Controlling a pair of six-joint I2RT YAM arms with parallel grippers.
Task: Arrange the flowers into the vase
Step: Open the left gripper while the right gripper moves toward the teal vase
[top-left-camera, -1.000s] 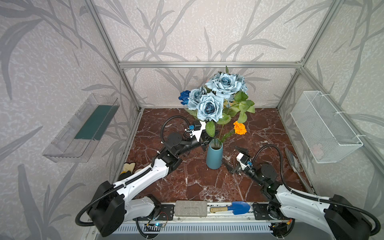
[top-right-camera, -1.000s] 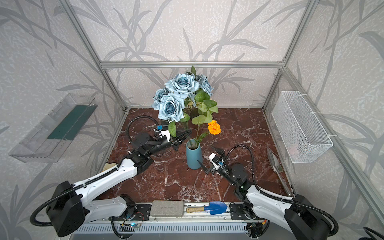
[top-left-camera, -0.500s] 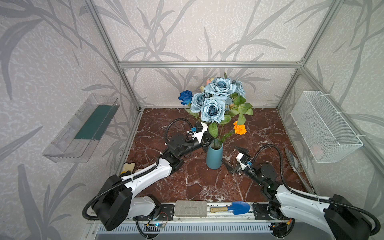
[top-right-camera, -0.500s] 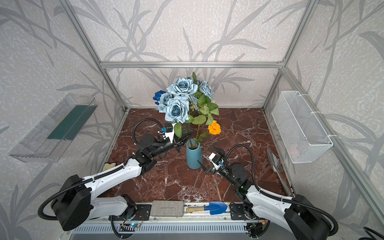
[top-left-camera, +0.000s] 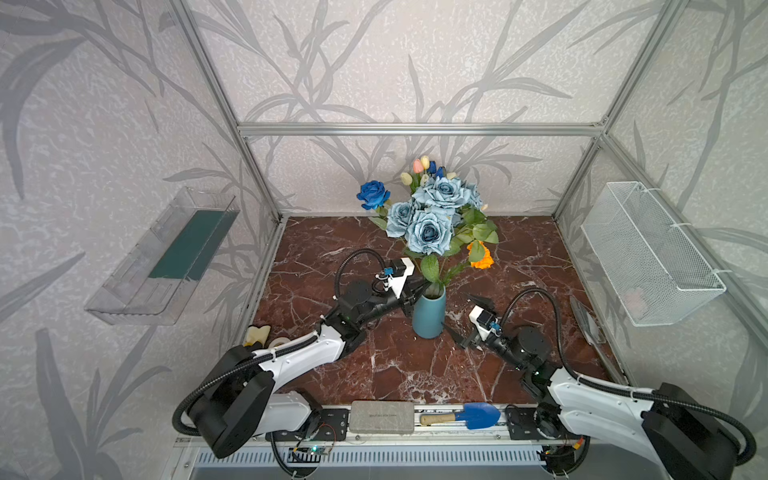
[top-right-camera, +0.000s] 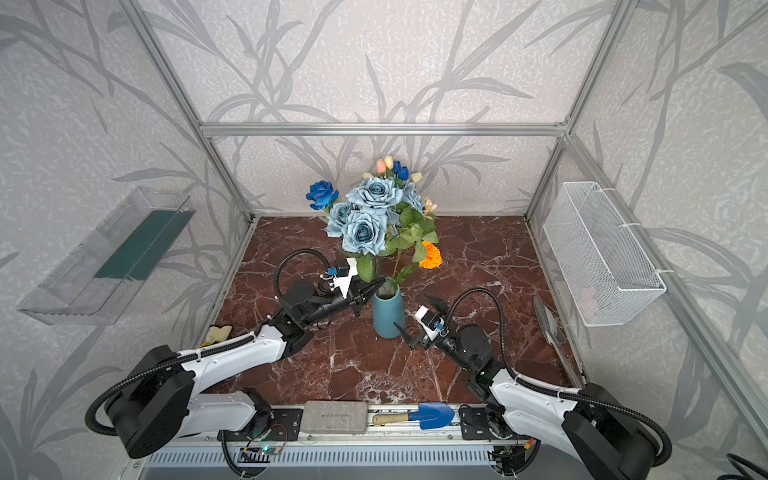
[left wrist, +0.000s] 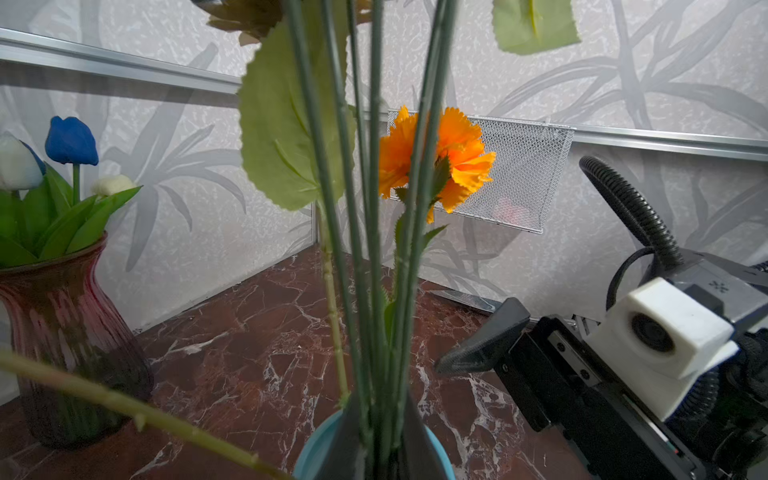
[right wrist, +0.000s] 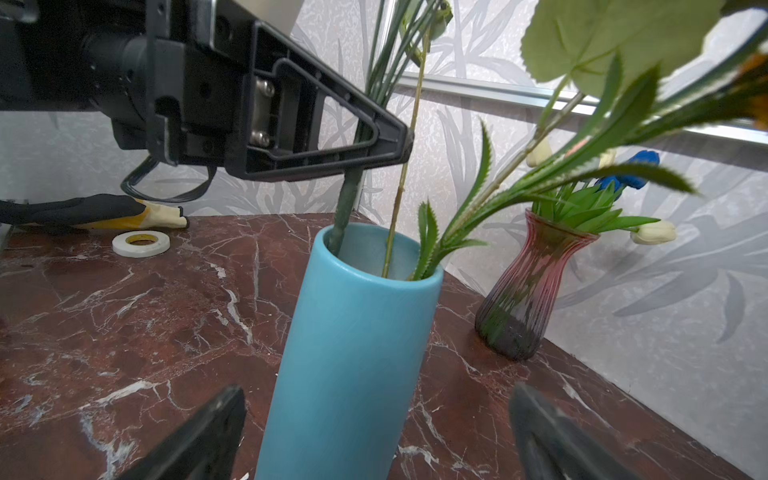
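Two grippers are shown at one blue vase (top-left-camera: 429,320), which stands upright near the middle of the marble table (top-left-camera: 374,374). At the left, the left gripper (top-left-camera: 419,287) is laid almost level at the vase's mouth, pointing in from the left side. In the left wrist view the rose stems (left wrist: 374,249) are seen to pass between its fingers (left wrist: 340,457). The jaws stand close about the bundle, but whether it is pinched or let go cannot be told. The bundle's long axis is nearly upright and is crossed by the gripper's line at about a right angle. Its foot is lodged inside the vase by the rim nearest that gripper, and the dusty-blue roses (top-left-camera: 428,230) are carried high above. The deep-blue rose (top-left-camera: 372,194) and the orange bloom (top-left-camera: 481,258) appear lodged in the same vase, leaning left and right. Behind, tulips (top-left-camera: 424,166) are held in a red glass vase (right wrist: 528,291), well apart. At the right, the right gripper (top-left-camera: 466,318) is held low and empty, jaws spread wide, with a finger (right wrist: 208,432) on each side of the vase's body; no contact is visible. The left arm is judged the nearer to the stems, and a level retreat leftward, square to their axis, is judged the coming move.
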